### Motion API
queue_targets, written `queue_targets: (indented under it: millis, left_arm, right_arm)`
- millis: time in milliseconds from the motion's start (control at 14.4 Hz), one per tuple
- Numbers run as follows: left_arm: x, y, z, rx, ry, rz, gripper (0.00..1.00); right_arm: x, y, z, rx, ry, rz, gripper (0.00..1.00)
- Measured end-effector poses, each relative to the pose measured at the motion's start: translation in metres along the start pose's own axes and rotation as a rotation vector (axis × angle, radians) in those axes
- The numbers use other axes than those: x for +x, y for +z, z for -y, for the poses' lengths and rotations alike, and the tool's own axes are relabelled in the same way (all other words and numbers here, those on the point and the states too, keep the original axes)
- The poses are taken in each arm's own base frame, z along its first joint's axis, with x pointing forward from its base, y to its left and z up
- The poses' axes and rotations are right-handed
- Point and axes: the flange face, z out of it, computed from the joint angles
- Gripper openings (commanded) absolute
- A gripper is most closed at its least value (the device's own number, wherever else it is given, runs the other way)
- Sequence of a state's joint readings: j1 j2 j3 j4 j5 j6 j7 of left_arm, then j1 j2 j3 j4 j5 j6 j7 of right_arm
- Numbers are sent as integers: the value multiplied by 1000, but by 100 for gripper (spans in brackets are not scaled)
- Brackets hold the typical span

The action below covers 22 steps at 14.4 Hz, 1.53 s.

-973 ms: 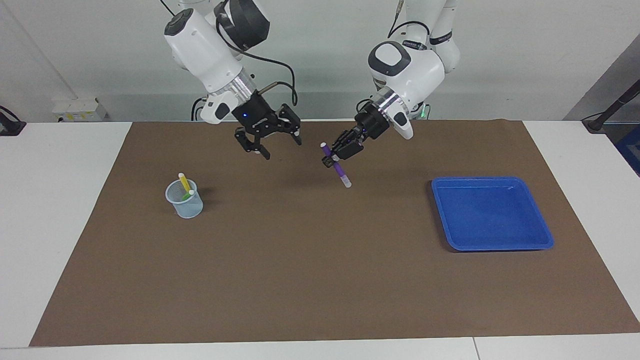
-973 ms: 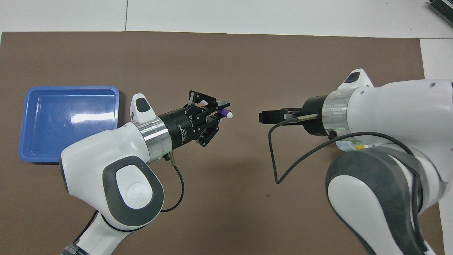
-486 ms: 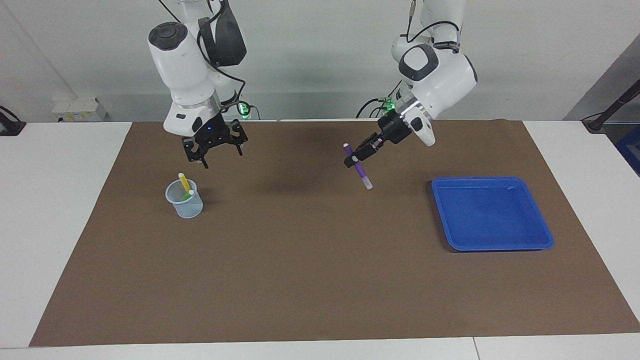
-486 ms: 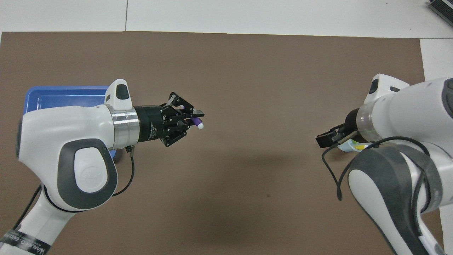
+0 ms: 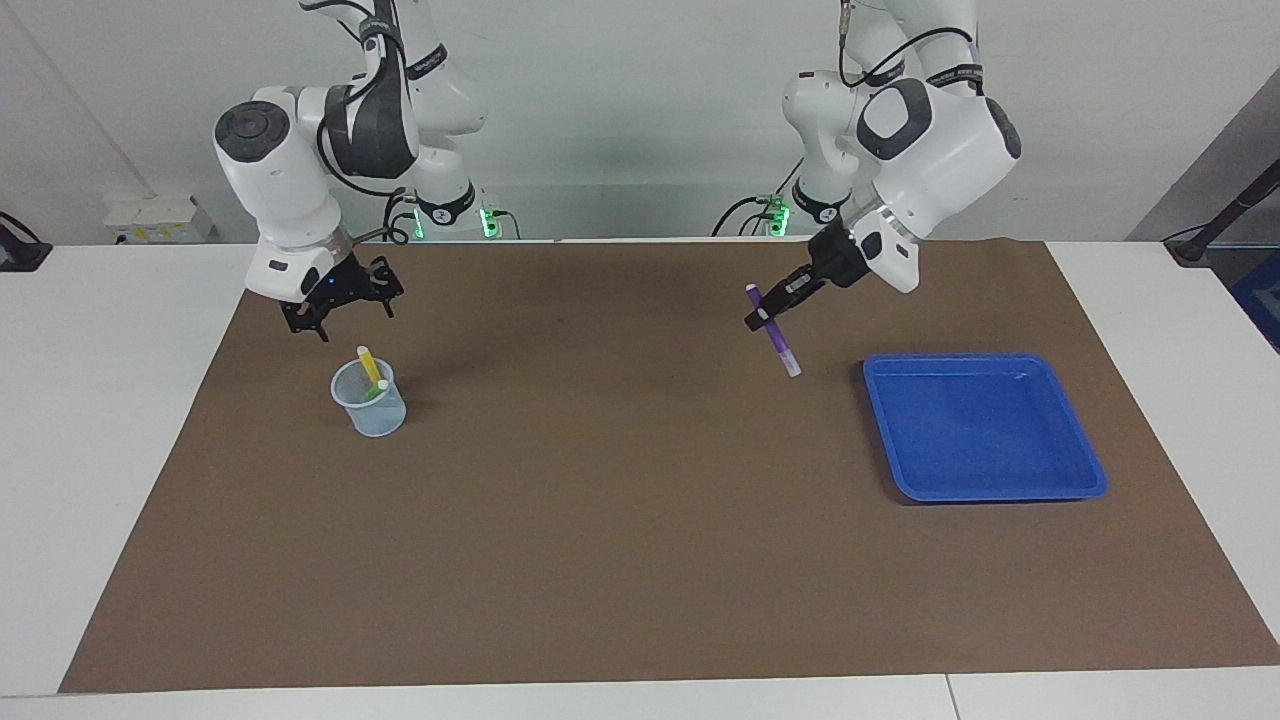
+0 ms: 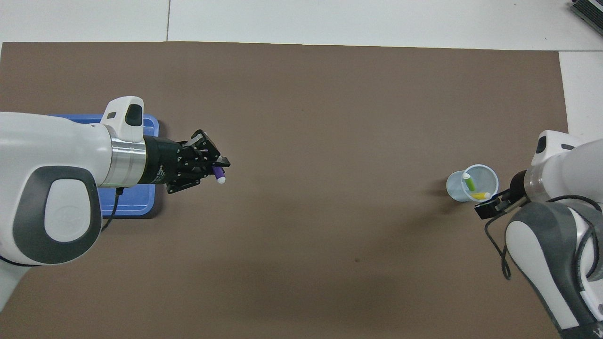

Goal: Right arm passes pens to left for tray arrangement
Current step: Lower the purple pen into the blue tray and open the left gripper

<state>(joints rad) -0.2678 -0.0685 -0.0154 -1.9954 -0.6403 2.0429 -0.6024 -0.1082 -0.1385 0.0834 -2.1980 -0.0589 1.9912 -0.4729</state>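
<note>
My left gripper (image 5: 763, 318) is shut on the purple pen (image 5: 778, 340). It holds the pen tilted in the air over the brown mat, close to the blue tray's (image 5: 985, 425) edge. Seen from overhead, the left gripper (image 6: 220, 165) and purple pen (image 6: 219, 175) hang just off the tray (image 6: 141, 203), which the arm mostly covers. The yellow pen (image 5: 368, 364) and green pen (image 5: 376, 391) stand in a small translucent cup (image 5: 372, 408). My right gripper (image 5: 338, 318) hangs open with nothing in it, just above the cup (image 6: 472, 183) on the side toward the robots.
A brown mat (image 5: 620, 520) covers most of the white table. The cup stands toward the right arm's end, the tray toward the left arm's end. Nothing lies inside the tray.
The arms have swung apart from the middle. The left gripper carried the purple pen toward the tray. The right gripper moved, still open, to above the cup.
</note>
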Motion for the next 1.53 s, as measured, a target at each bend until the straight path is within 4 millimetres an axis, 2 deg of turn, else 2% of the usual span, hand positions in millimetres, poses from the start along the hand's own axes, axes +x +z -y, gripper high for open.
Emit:
queue_targets:
  millis: [139,278,417,556,625,764,1111,1389,1528]
  left_arm:
    - [17,-20,17,83,88,-16,0]
    - [39,-39,42,152,173,-32,0]
    - [58,-55,67,216,249,-38,0]
    - [70,-65,83,267,308,-46,0]
    - [72,-67,88,298,340,-53,0]
    - [76,-70,93,369,417,-66,0]
    - [98,-78,119,484,555,-87,0]
    - [124,-55,138,488,568,-110,0]
    - [134,-44,142,489,567,-113,0]
  right_arm:
    - [-6,20,-5,13,14,18,100]
    - [-7,33,-10,24,24,32,91]
    - [-5,39,-14,23,29,25,87]
    - [-3,39,-15,17,34,13,73]
    - [-2,39,-14,15,37,11,70]
    - [-1,39,-12,13,45,9,62]
    - [3,43,-13,9,78,-1,62]
    - [5,46,-14,8,83,-6,60]
    - [6,46,-14,8,83,-7,49]
